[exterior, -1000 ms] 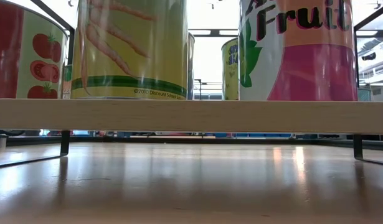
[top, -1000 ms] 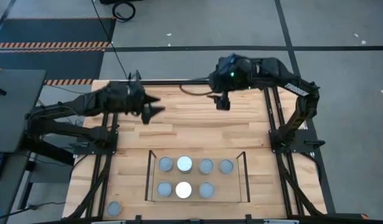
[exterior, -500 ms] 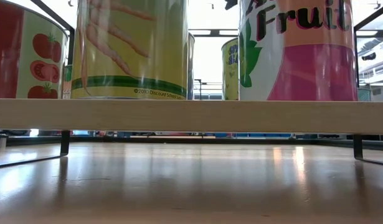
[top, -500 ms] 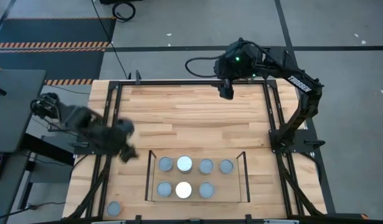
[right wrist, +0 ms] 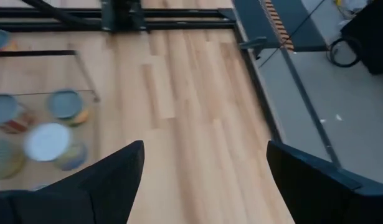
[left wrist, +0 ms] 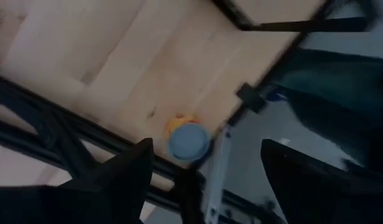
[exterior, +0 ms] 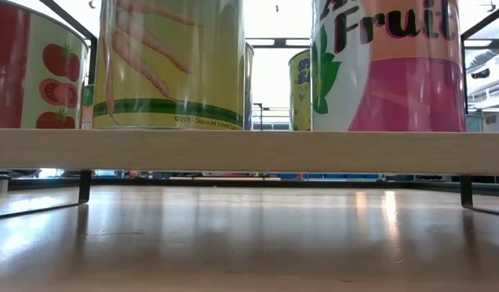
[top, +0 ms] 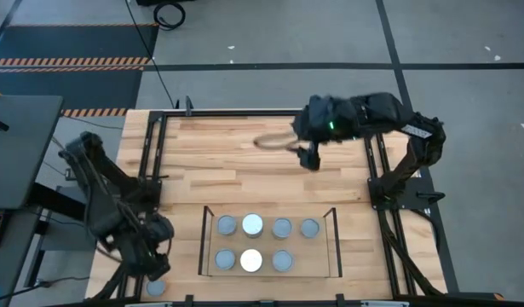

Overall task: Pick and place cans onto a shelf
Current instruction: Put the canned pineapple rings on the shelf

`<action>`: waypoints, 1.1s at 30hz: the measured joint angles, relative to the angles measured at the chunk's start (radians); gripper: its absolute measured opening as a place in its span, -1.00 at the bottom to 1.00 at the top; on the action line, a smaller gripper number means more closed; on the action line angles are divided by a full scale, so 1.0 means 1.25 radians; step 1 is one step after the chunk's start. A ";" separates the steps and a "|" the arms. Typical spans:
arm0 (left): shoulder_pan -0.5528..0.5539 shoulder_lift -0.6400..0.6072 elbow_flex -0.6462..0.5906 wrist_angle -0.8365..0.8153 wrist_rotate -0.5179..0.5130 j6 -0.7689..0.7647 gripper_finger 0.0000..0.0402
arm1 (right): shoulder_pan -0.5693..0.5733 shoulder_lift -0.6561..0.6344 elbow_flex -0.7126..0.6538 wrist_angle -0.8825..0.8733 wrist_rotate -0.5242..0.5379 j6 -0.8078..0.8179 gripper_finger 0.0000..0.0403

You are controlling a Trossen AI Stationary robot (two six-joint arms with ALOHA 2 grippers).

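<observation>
My left gripper (left wrist: 200, 180) hangs open above a lone can (left wrist: 189, 140); my right gripper (right wrist: 203, 180), open, faces the bare tabletop.

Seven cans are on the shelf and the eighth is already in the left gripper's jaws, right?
Not quite. Seven cans stand on the shelf, but the eighth can sits on the tabletop near the corner. The left gripper hovers by it with jaws open and empty, as the high view shows.
</observation>
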 joint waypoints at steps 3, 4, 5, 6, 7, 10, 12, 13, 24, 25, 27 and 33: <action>-0.020 0.051 0.000 0.002 -0.005 -0.017 0.54 | 0.088 0.000 0.000 -0.017 0.023 0.093 0.71; -0.022 0.070 0.000 0.002 -0.005 -0.020 0.55 | 0.117 0.000 0.000 -0.024 0.028 0.125 0.71; -0.023 0.089 0.000 0.002 -0.005 -0.024 0.56 | 0.144 0.000 0.000 -0.031 0.035 0.157 0.71; -0.023 0.109 0.000 0.002 -0.001 -0.026 0.57 | 0.169 0.000 0.000 -0.038 0.042 0.188 0.71; -0.023 0.127 0.000 0.001 0.004 -0.027 0.57 | 0.193 0.000 0.000 -0.043 0.047 0.218 0.71; -0.035 0.182 0.000 0.001 0.006 -0.025 0.57 | 0.254 0.000 0.000 -0.049 0.067 0.300 0.71; -0.052 0.214 0.000 0.008 0.009 -0.030 0.57 | 0.288 0.000 0.000 -0.050 0.082 0.339 0.71; -0.064 0.228 0.000 0.013 0.012 -0.039 0.57 | 0.304 0.000 0.000 -0.051 0.087 0.353 0.71; -0.176 0.297 -0.019 0.099 0.036 -0.185 0.53 | 0.381 0.000 0.000 -0.052 0.166 0.402 0.71; -0.180 0.297 -0.035 0.126 0.039 -0.199 0.51 | 0.382 0.000 0.000 -0.052 0.166 0.403 0.71; -0.188 0.298 -0.075 0.194 0.048 -0.205 0.44 | 0.382 0.000 0.000 -0.052 0.166 0.405 0.71; -0.171 0.298 -0.142 0.288 0.062 -0.249 0.44 | 0.384 0.000 0.000 -0.053 0.160 0.425 0.71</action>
